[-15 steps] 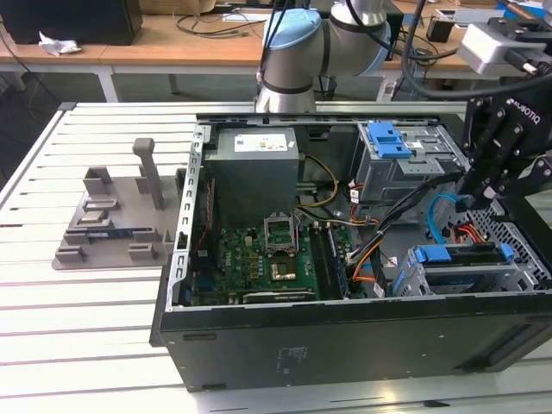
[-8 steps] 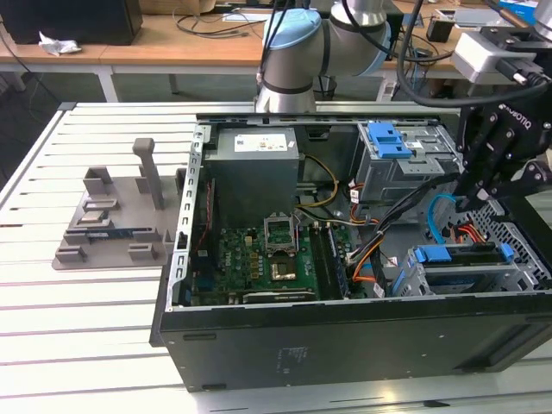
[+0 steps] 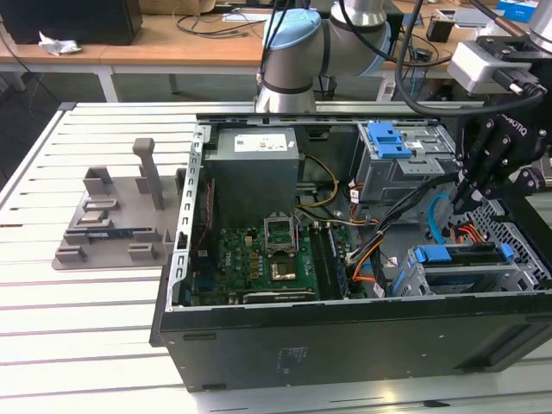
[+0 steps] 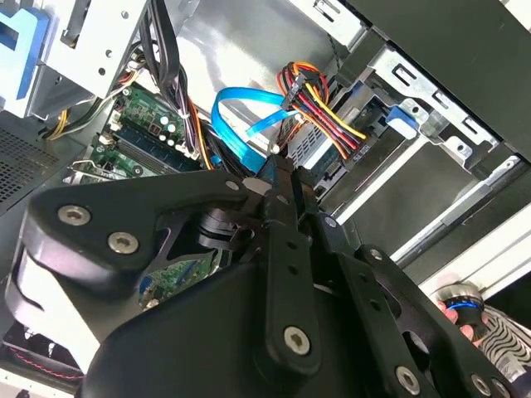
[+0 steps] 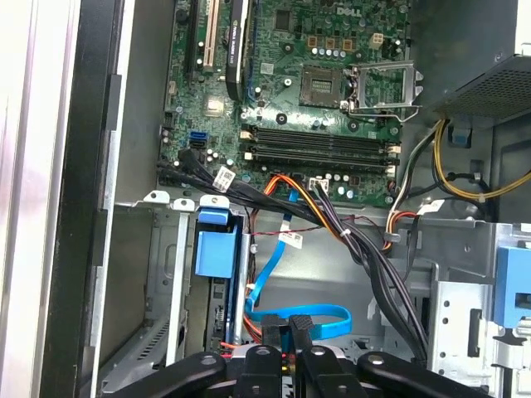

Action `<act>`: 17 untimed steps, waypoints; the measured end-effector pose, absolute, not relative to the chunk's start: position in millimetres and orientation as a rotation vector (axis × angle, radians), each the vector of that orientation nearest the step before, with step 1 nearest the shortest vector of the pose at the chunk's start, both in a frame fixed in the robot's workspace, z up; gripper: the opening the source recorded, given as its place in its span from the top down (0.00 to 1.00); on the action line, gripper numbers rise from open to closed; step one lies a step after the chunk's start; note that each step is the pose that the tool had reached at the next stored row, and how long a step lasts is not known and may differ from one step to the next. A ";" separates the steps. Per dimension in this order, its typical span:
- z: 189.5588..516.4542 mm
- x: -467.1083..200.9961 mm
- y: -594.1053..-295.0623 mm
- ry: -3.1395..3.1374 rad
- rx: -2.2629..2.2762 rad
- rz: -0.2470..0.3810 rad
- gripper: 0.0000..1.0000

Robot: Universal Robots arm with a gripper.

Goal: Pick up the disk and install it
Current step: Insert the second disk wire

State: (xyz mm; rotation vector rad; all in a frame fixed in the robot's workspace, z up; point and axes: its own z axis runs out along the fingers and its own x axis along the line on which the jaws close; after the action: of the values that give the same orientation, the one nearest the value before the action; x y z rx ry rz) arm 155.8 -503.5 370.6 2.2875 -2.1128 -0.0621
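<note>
The open computer case (image 3: 362, 345) is a black metal box lying on its side on the bench (image 3: 95, 345), which is made of long pale slats. All places below are given from this case.

The disk (image 3: 457, 254) sits inside the case, in the corner nearest the claw. It lies in a grey perforated metal bay, and its blue plastic rail shows along the edge. In the first wrist view the same disk (image 5: 214, 249) shows as a smooth blue plastic block at the mouth of the bay, next to the case wall.

The claw (image 3: 466, 197) is black, with jointed links and round screw heads, and it hangs just above the case over that same corner. In both wrist views its two fingers (image 5: 274, 330) are narrow, almost together. I cannot tell whether something thin is pinched between them. They do not hold the disk.

Just in front of the fingertips a flat glossy blue cable (image 5: 311, 319) makes a loop, and a bundle of red, yellow and black wires (image 4: 328, 108) goes toward the bay.

In the middle of the case lies the green motherboard (image 3: 259, 254), and at the far side is a grey metal box (image 3: 256, 172) with a white sticker. Outside the case, on the bench, stands a grey plastic fixture (image 3: 116, 216) with upright posts.
</note>
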 end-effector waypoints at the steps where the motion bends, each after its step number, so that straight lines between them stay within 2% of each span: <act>1: 370.6 155.8 -503.5 -2.113 2.288 -0.062 0.84; 12: 369.8 155.8 -504.7 -2.112 2.288 -0.062 0.84; 17: 366.9 155.1 -515.2 -2.113 2.288 -0.062 0.84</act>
State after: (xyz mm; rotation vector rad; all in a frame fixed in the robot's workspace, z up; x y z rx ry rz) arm 155.1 -515.2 366.9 2.2877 -2.1125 -0.0620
